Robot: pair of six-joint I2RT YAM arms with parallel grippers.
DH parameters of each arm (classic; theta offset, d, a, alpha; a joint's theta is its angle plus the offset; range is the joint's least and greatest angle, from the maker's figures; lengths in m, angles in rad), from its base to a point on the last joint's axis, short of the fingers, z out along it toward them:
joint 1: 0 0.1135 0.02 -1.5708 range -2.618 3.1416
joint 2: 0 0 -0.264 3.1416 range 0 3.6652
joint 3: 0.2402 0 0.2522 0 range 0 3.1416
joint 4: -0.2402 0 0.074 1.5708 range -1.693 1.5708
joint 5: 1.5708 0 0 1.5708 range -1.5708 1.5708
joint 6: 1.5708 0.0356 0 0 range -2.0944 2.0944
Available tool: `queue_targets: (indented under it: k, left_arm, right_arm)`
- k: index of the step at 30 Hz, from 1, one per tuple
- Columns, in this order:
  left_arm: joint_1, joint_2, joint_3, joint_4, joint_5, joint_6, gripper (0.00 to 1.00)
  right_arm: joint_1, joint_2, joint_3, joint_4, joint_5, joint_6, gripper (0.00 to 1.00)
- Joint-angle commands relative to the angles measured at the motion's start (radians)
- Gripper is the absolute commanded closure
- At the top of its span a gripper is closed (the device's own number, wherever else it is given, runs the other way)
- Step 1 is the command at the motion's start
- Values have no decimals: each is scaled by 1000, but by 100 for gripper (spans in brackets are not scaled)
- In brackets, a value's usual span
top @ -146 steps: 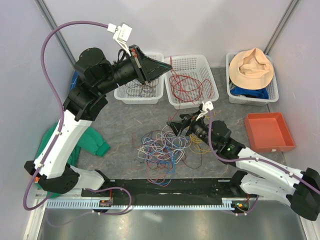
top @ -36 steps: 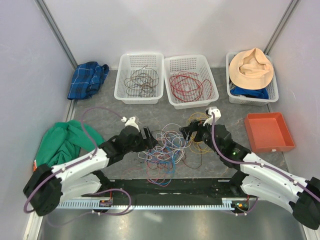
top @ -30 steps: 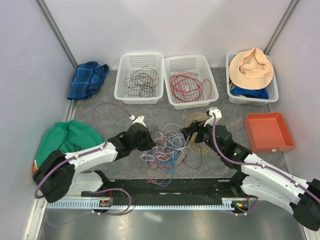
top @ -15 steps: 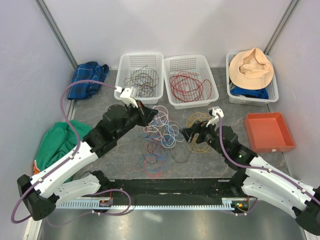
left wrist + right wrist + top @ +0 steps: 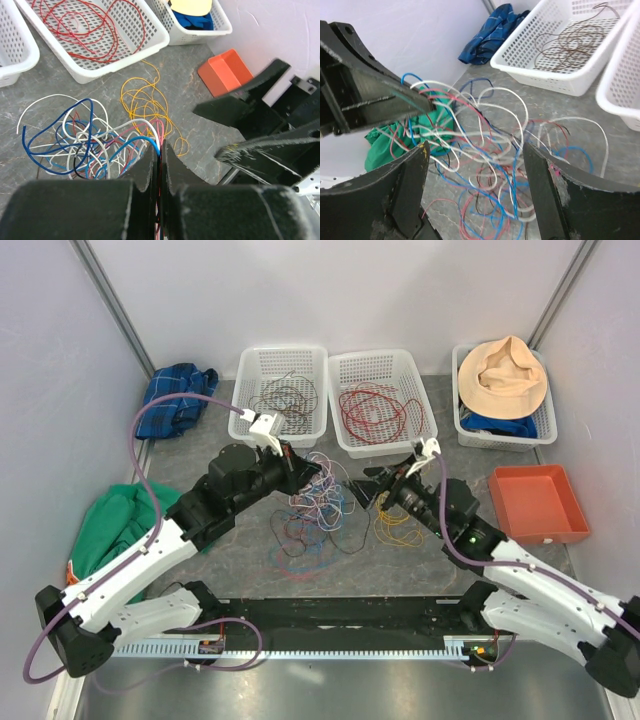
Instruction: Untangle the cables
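**Q:** Since both wrist views show fingers, how does the left gripper [image 5: 160,150] stand?

**A:** Jaws together, pinched on a few strands of the cables [image 5: 90,140]. White, blue and pink strands run out from between its tips. The bundle hangs from the tips: the upper loops are off the table [image 5: 400,570] and the lower loops lie on it, below and ahead of the gripper.

**Q:** Right gripper [image 5: 476,150]?

**A:** Jaws wide apart, nothing between them. The bundle sits straight ahead of its fingers. It is near, but I cannot tell whether it touches. The left gripper's tips show just beyond the bundle.

**Q:** Further out?

**A:** A loose yellow cable [image 5: 395,525] lies on the table under and just beside the right gripper, at the edge of the bundle. Beyond both grippers stand two white baskets. The left basket [image 5: 236,410], ahead of the left gripper, holds dark brown wires [image 5: 283,400]. The middle basket [image 5: 338,410], ahead of the right gripper, holds red wires [image 5: 380,405].
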Motion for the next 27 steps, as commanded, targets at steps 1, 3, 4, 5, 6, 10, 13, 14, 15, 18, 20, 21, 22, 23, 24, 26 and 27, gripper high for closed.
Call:
queue_targets:
  k: [1, 3, 4, 5, 6, 10, 13, 14, 15, 18, 20, 21, 22, 23, 24, 26, 27]
  left_arm:
    - [-5, 3, 31, 25, 50, 36, 98]
    - [-5, 3, 31, 27, 56, 34, 98]
    - [-5, 1, 31, 24, 58, 36, 98]
    - [-5, 0, 31, 25, 61, 36, 98]
    - [-5, -3, 31, 24, 64, 36, 98]
    - [-5, -8, 30, 21, 69, 33, 98]
    - [-5, -16, 22, 13, 64, 31, 98]
    - [-5, -19, 19, 12, 61, 28, 98]
    - [-5, -20, 18, 4, 58, 27, 98]
    - [-5, -39, 2, -10, 35, 21, 98]
    - [-5, -60, -12, -30, 15, 14, 88]
    - [-5, -69, -16, -38, -15, 13, 75]
    - [-5, -78, -22, -63, -61, 7, 51]
    - [-5, -95, -25, -86, -95, -16, 36]
    - [-5, -106, -28, -108, -132, -30, 24]
    - [-4, -138, -36, -175, -242, -62, 0]
    - [-4, -151, -41, -188, -267, -67, 0]
  right_arm:
    - [6, 114, 77, 140, -70, -12, 19]
    - [6, 179, 98, 166, -93, -12, 20]
    - [4, 199, 108, 170, -99, -14, 22]
    - [6, 236, 115, 180, -104, -15, 23]
    - [6, 251, 126, 184, -104, -17, 24]
    - [9, 306, 146, 204, -103, -20, 47]
    - [7, 314, 157, 206, -66, -32, 75]
    - [9, 302, 167, 195, -52, -41, 82]
    - [9, 291, 173, 180, -38, -52, 95]
    - [9, 236, 216, 99, 20, -103, 100]
    - [9, 189, 259, 23, 57, -141, 100]
    - [9, 172, 275, -6, 74, -153, 100]
    - [9, 156, 292, -59, 87, -161, 100]
    - [7, 124, 324, -84, 123, -176, 100]
    - [9, 107, 338, -107, 140, -181, 100]
    - [9, 64, 391, -174, 172, -195, 100]
    - [9, 53, 410, -194, 192, -207, 100]
